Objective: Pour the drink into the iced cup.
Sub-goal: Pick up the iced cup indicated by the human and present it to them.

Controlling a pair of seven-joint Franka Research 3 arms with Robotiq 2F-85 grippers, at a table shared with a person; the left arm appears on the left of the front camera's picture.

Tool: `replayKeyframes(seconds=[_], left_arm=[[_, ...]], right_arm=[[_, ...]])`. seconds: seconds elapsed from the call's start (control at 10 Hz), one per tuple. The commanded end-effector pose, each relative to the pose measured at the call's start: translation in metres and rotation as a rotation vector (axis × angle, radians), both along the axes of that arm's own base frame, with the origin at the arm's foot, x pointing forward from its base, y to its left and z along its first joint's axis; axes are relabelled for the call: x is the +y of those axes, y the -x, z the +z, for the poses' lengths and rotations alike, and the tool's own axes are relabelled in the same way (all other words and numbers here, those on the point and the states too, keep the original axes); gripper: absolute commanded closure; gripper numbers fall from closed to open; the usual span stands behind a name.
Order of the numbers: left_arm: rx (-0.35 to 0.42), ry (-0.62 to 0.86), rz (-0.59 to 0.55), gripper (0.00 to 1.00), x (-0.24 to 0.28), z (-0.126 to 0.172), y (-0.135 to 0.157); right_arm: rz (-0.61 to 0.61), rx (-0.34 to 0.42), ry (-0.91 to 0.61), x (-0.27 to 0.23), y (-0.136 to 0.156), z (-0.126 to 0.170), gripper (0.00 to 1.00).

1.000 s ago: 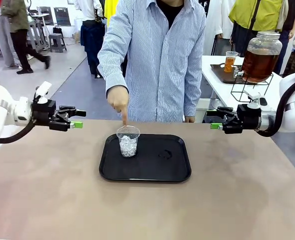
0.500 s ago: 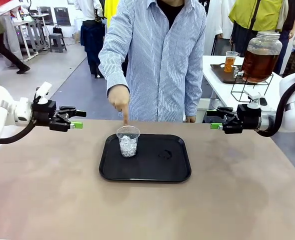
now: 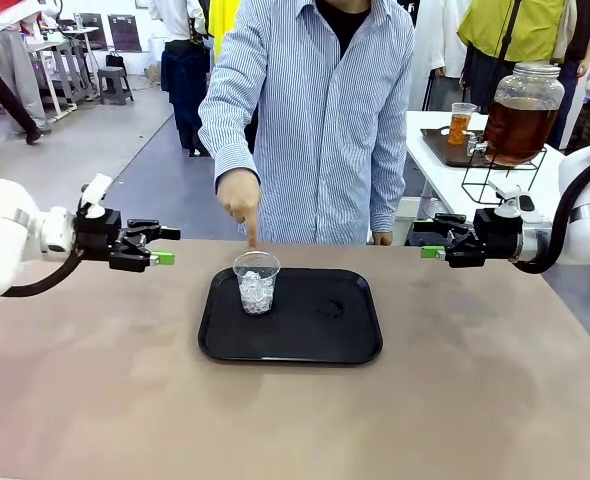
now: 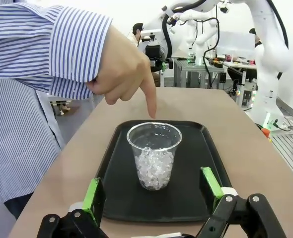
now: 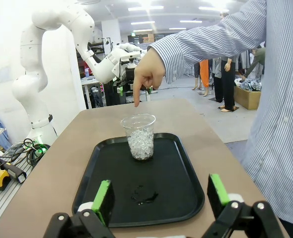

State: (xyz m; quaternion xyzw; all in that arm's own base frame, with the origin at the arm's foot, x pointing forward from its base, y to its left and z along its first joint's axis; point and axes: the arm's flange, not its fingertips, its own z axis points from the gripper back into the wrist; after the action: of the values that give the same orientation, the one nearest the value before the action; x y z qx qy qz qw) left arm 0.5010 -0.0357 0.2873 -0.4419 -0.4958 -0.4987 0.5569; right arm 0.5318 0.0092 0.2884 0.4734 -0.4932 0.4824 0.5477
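Observation:
The iced cup (image 3: 256, 283), clear plastic with ice cubes in its lower half, stands upright on the left part of a black tray (image 3: 305, 345). A person's hand (image 3: 239, 200) points a finger down at the cup's far rim. My left gripper (image 3: 170, 246) hovers open to the left of the tray, aimed at the iced cup (image 4: 154, 156). My right gripper (image 3: 425, 240) hangs open to the right of the tray, empty. The amber drink fills a big glass jar (image 3: 520, 110) on a side table at the back right; a small clear cup (image 3: 461, 122) beside it also holds amber liquid.
A small wet patch (image 3: 328, 308) marks the tray's right half. The person in a striped shirt (image 3: 315, 120) stands at the table's far edge, behind the tray. The jar sits on a wire stand. Bare brown tabletop (image 3: 275, 420) surrounds the tray.
My left gripper has moved right and slightly down, closer to the tray. The right arm, the cup and the pointing hand have stayed put.

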Motion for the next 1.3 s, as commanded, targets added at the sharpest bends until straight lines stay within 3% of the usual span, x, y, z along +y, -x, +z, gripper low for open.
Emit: replayKeyframes(seconds=[0.0,0.7,1.2], left_arm=[[-0.029,0.022,0.019,0.0,-0.012,-0.01,-0.004],[-0.08,-0.049,0.047,0.0,-0.053,-0.046,-0.012],[-0.061,-0.056,0.012,0.0,-0.075,-0.06,-0.018]], right_arm=[[0.003,-0.003,0.001,0.002,-0.002,0.003,0.0],[0.003,-0.003,0.001,0.002,-0.002,0.003,0.0],[0.003,-0.003,0.001,0.002,-0.002,0.003,0.0]])
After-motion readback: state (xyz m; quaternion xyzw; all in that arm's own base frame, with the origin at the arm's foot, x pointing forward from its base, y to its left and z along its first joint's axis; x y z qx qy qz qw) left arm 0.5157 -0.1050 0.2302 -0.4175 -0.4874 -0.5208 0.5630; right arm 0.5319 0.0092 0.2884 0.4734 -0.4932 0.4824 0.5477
